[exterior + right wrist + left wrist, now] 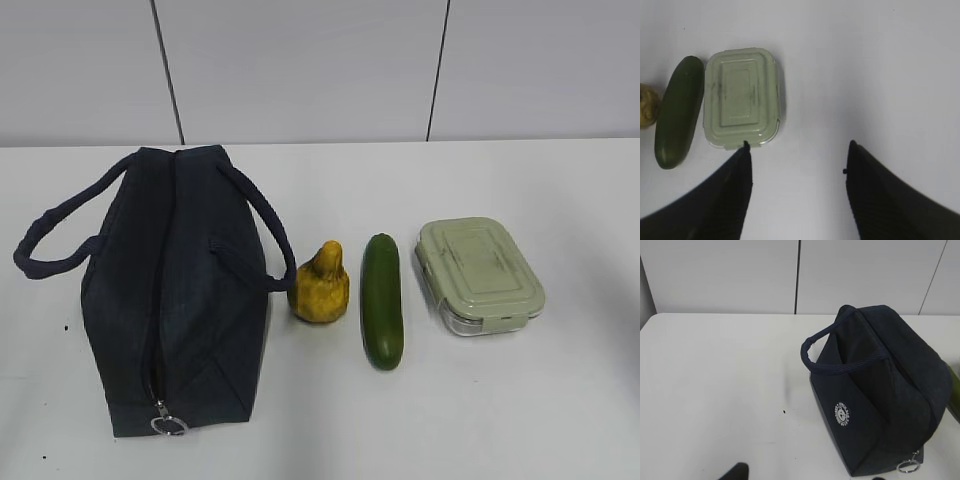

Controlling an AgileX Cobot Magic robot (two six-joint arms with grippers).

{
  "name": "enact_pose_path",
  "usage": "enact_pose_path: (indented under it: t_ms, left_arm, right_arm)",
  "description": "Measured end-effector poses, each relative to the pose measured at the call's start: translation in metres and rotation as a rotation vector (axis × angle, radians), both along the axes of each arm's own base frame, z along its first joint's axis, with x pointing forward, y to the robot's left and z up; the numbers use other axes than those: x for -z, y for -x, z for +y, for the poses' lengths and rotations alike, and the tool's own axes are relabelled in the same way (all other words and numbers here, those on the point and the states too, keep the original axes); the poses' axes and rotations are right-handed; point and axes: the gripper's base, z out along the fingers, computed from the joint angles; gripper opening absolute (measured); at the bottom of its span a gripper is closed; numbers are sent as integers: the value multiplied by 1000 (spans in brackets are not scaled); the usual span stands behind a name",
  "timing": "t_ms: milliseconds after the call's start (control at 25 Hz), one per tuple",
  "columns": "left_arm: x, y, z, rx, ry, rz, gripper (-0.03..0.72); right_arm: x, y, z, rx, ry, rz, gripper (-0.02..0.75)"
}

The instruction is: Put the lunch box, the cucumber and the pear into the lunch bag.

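The right claw (797, 150) hung above the white bench (560, 410) with its jaws apart and empty – the lunch box (479, 275) lay just beyond its left fingertip. Further along lay the cucumber (381, 299), then the pear (320, 284) against a handle of the zipped lunch bag (170, 290) – left claw was part open and empty

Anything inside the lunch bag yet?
Cannot be seen: the lunch bag looks zipped shut, with its ring pull at the near end. The pear, cucumber and lunch box lie outside on the table.
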Motion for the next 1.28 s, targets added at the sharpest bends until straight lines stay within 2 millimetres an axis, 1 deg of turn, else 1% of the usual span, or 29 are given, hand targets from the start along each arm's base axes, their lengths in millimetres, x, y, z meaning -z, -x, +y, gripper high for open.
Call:
enact_pose_path:
  t_ms: [120,200,280,320,400,480,560,760,880,1000,1160,1280]
  left_arm:
    - [0,0,0,0,0,0,435]
    - [0,0,0,0,0,0,435]
    - [0,0,0,0,0,0,435]
    - [0,0,0,0,0,0,435]
    - [0,0,0,0,0,0,435]
    - [0,0,0,0,0,0,435]
    - [0,0,0,0,0,0,435]
    - [0,0,0,0,0,0,435]
    - [0,0,0,0,0,0,435]
    - [0,0,0,0,0,0,435]
    - [0,0,0,0,0,0,435]
    - [0,0,0,0,0,0,435]
  right_arm:
    - [1,-37,0,-17,16,51,466]
    - [3,-58,1,-27,24,74,466]
    - [13,-83,1,-45,38,120,466]
    - [16,-91,1,-53,43,134,466]
    - [28,-113,-1,-61,47,180,466]
    - [38,-128,-5,-67,26,211,466]
    - [54,-144,-14,-73,-36,253,466]
    - [85,-170,-37,-186,-228,349,466]
    - [101,-180,-52,-268,-343,405,466]
    - [117,-191,-64,-330,-471,394,466]
    - [139,-201,-82,-318,-563,363,466]
    - [154,-203,-88,-306,-575,393,466]
